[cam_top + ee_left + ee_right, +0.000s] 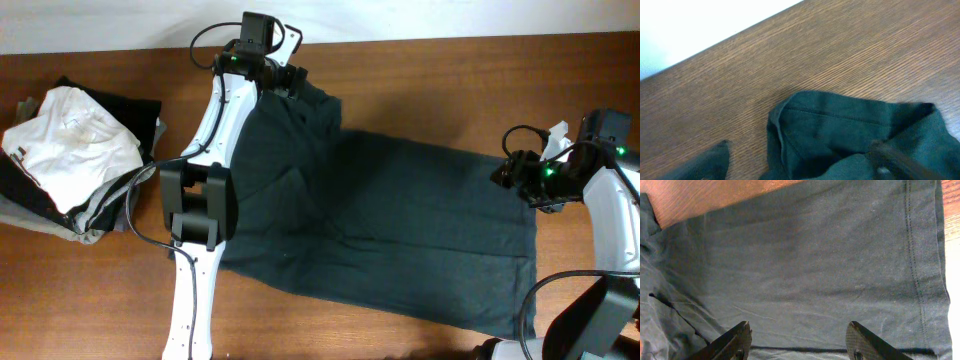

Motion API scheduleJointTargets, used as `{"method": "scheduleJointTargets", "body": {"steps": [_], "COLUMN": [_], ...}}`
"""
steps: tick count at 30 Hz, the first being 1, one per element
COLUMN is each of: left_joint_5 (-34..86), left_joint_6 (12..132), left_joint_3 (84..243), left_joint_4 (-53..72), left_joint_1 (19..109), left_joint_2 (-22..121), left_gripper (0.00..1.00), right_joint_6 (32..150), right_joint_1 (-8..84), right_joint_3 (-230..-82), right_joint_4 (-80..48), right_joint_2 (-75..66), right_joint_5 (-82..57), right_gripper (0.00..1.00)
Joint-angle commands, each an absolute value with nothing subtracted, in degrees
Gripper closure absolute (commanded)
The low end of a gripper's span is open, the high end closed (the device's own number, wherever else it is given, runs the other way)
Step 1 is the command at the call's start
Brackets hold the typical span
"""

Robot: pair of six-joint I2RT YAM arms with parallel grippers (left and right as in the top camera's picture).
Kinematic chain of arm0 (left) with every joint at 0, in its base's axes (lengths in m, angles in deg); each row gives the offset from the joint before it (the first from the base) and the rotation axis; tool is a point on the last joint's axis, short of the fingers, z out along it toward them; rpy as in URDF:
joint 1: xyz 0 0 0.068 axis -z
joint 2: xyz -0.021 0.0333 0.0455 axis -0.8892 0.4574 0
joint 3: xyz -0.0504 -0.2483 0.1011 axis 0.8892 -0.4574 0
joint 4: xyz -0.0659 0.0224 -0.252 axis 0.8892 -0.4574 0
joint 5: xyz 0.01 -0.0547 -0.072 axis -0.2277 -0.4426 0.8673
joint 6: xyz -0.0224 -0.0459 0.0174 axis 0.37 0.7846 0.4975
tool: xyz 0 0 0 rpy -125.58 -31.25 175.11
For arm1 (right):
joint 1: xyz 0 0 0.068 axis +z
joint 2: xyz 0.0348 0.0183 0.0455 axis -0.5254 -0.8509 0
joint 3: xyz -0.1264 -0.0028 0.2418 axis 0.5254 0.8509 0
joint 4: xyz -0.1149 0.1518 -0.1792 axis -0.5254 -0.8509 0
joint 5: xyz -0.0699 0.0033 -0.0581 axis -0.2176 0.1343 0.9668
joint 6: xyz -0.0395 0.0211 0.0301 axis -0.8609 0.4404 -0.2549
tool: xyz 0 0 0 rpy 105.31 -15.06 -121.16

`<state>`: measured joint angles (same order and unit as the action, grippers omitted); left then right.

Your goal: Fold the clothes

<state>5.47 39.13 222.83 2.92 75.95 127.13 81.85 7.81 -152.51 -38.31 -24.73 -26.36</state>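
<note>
Charcoal shirt [400,230] lies flat mid-table [420,90], between our arms. Our left gripper [290,78] hangs spread wide over the sleeve [840,125] doubled inward at the far-left corner, gripping nothing. Our right gripper [797,330] hovers released above the hem [920,255], likely ready to fold. The shirt's long axis runs left to right, hem rightward.

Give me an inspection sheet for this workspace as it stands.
Surface: brown wooden table.
Job's things: dark shirt spread across the middle, sleeve bunched at the far side.
Clutter: pile of clothes at one end, white garment on top.
Claws: left claw open over the bunched sleeve; right claw open above the hemmed end.
Cables: black cables loop beside both arms.
Surroundings: white wall beyond the table.
</note>
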Motion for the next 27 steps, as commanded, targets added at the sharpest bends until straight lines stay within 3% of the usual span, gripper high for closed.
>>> {"method": "scheduleJointTargets", "body": {"steps": [1, 9, 12, 15, 27], "left_joint_5": [4.88, 4.9, 4.92, 4.92, 9.66], "left_joint_6": [39.17, 39.23, 39.45, 41.31, 42.62], "left_joint_3": [223.33, 223.33, 223.33, 224.32, 242.11], "left_joint_4": [5.02, 9.78, 9.76, 9.48, -2.28], "left_joint_1": [75.36, 75.47, 75.47, 75.47, 75.47], "left_joint_2": [131.04, 133.95, 134.1, 133.9, 133.9], "left_gripper": [0.23, 0.47, 0.78, 1.0, 1.0], "right_joint_6": [82.27, 82.25, 82.25, 82.25, 82.2], "right_joint_1": [8.16, 8.16, 8.16, 8.16, 8.16], "right_joint_3": [-153.47, -153.47, -153.47, -153.47, -153.45], "right_joint_4": [-38.36, -39.17, -39.23, -39.23, -39.19], "right_joint_2": [-25.04, -25.04, -25.04, -25.04, -25.04], "right_joint_5": [-26.67, -26.67, -26.67, -26.64, -26.23], "right_gripper": [0.35, 0.36, 0.36, 0.36, 0.36]}}
